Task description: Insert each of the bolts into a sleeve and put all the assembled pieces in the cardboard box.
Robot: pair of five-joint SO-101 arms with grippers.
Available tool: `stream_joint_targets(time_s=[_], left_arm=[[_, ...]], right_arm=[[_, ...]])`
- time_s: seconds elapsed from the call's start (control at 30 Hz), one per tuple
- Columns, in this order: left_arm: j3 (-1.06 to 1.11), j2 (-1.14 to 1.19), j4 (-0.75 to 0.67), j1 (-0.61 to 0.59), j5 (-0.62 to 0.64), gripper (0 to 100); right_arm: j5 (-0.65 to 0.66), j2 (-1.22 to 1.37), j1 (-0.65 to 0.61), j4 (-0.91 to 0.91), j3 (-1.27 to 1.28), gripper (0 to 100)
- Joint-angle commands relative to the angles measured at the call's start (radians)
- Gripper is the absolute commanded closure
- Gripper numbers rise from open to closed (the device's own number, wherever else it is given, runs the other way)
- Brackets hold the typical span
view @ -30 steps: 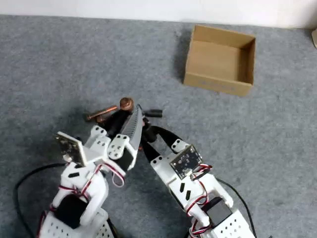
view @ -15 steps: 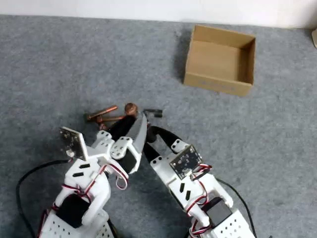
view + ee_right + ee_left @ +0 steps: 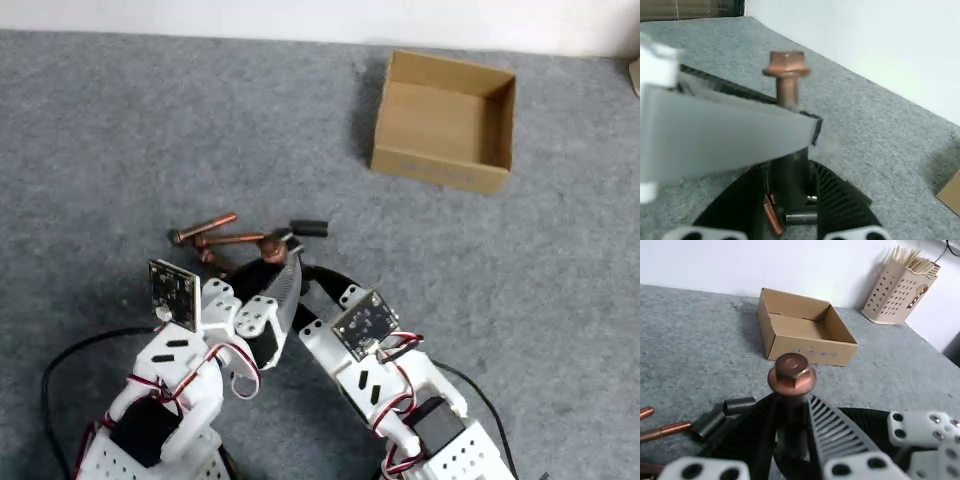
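A copper bolt [image 3: 791, 374] stands head-up with my left gripper [image 3: 790, 407] shut on its shaft. In the right wrist view the bolt's shaft [image 3: 787, 92] runs down into a black sleeve [image 3: 788, 177], and my right gripper [image 3: 789, 187] is shut on that sleeve. From above, both grippers meet at the bolt head [image 3: 272, 245] near the table's middle. Three loose bolts [image 3: 212, 232] lie just to its left, and a loose black sleeve [image 3: 308, 228] lies behind it. The open cardboard box [image 3: 445, 120] stands at the far right.
Two loose sleeves [image 3: 739, 405] and bolts [image 3: 665, 430] lie on the grey carpet beside the left gripper. A perforated holder of wooden sticks [image 3: 897, 287] stands beyond the box. A black cable [image 3: 70, 355] trails by the left arm's base.
The left arm drew back toward the near edge, bringing the bolt down and right to the right gripper. The loose sleeve behind it now lies uncovered.
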Motion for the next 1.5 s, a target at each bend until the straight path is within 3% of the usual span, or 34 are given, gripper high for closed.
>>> stream_joint_targets(time_s=[0.0, 0.1, 0.2, 0.27, 0.47, 0.57, 0.73, 0.9, 1.13, 1.47], left_arm=[[0.039, -0.002, 0.054, 0.007, -0.005, 99], [0.041, -0.002, 0.038, -0.008, -0.034, 99], [0.025, -0.002, 0.020, -0.012, -0.207, 98], [0.024, -0.002, 0.014, -0.005, -0.307, 91], [0.041, -0.001, 0.020, -0.013, -0.149, 57], [0.070, -0.001, 0.015, -0.013, -0.146, 52], [0.053, -0.005, 0.008, -0.013, -0.144, 57], [-0.051, -0.004, -0.100, -0.002, -0.143, 67], [-0.071, -0.002, -0.167, 0.022, -0.144, 98], [-0.087, -0.004, -0.288, 0.024, -0.146, 99]], right_arm=[[-0.009, -0.027, 0.042, -0.044, 0.065, 99.4], [-0.009, -0.027, 0.042, -0.044, 0.065, 99.4], [-0.009, -0.027, 0.042, -0.044, 0.065, 99.4], [-0.009, -0.027, 0.042, -0.044, 0.065, 99.4], [-0.009, -0.027, 0.042, -0.044, 0.067, 99.4], [-0.009, -0.027, 0.042, -0.044, 0.067, 99.4], [-0.009, -0.027, 0.042, -0.044, 0.067, 99.4], [-0.009, -0.027, 0.042, -0.044, 0.074, 99.4], [-0.009, -0.025, 0.042, -0.044, 0.074, 99.4], [-0.009, -0.025, 0.042, -0.044, 0.074, 99.4]])
